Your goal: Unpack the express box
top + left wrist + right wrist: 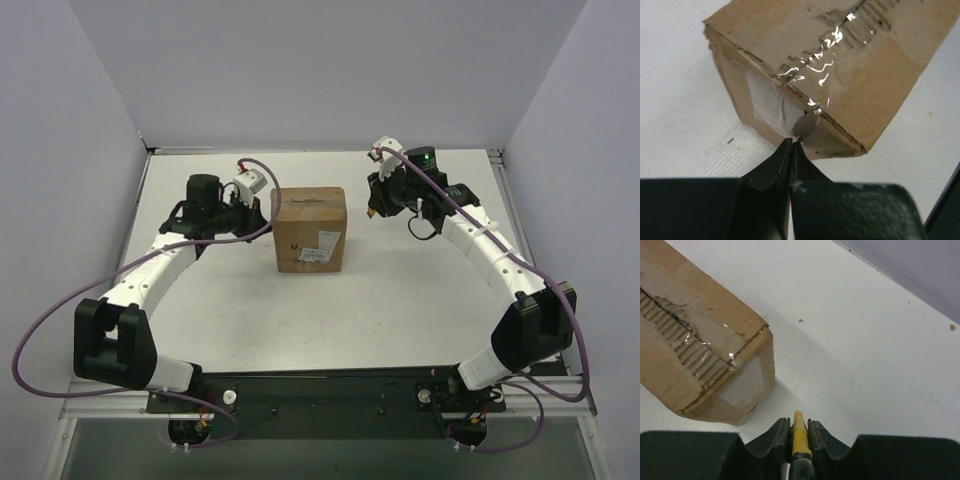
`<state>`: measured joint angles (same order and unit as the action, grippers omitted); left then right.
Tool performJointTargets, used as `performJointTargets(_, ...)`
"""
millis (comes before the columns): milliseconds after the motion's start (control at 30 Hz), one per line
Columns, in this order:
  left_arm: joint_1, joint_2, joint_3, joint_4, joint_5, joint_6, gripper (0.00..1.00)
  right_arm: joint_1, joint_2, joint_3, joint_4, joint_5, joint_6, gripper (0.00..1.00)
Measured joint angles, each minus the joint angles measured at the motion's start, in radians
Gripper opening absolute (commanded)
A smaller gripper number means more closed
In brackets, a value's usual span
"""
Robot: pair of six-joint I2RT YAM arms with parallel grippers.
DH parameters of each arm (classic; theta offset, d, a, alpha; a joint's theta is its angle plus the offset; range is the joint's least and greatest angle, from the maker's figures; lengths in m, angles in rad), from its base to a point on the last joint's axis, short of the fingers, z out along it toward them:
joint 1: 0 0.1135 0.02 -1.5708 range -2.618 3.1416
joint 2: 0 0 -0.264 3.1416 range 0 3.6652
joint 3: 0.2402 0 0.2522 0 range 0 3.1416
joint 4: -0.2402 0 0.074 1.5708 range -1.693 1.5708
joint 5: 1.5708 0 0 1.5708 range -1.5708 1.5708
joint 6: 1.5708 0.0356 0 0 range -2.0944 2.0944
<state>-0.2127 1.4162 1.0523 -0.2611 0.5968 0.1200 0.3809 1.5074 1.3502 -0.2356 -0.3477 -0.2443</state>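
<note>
Express box (311, 231) is set mid-table (420, 295), label face toward the arm bases. At the box's left, the left claw (791, 142) is pinched shut on a loose tape end (806, 125) at a top corner. At the box's right, the right claw (798, 422) is clamped narrow on the yellow utility knife (799, 440), its tip apart from the box. The box is judged light, with stiff cardboard and slick tape. Sliding is expected if the tape is pulled, so a side wall is best braced.

The left arm (150, 270) and right arm (495, 255) reach forward, wrists turned inward. The left gripper (792, 141) has its fingers pressed together; the right gripper (798, 422) clamps a yellow knife (799, 439).
</note>
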Motion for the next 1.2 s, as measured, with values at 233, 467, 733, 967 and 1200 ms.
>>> performJointTargets(233,-0.13,-0.04,-0.037,-0.045,0.065,0.102,0.11,-0.011,0.064,0.054,0.004,0.003,0.027,0.0)
performJointTargets(467,-0.148,-0.047,-0.01,-0.281,0.103,0.341,0.37,-0.057,0.077,0.111,0.021,0.003,0.074,0.0)
performJointTargets(733,-0.11,0.026,0.439,-0.814,0.15,0.616,0.97,-0.152,0.077,0.187,0.023,-0.058,0.175,0.0)
performJointTargets(967,-0.121,0.168,0.724,-0.729,0.166,0.354,0.97,-0.249,0.077,0.227,0.062,-0.171,0.358,0.0)
performJointTargets(1200,-0.213,0.373,0.83,-0.554,0.013,0.147,0.97,-0.256,0.082,0.227,0.112,-0.286,0.492,0.0)
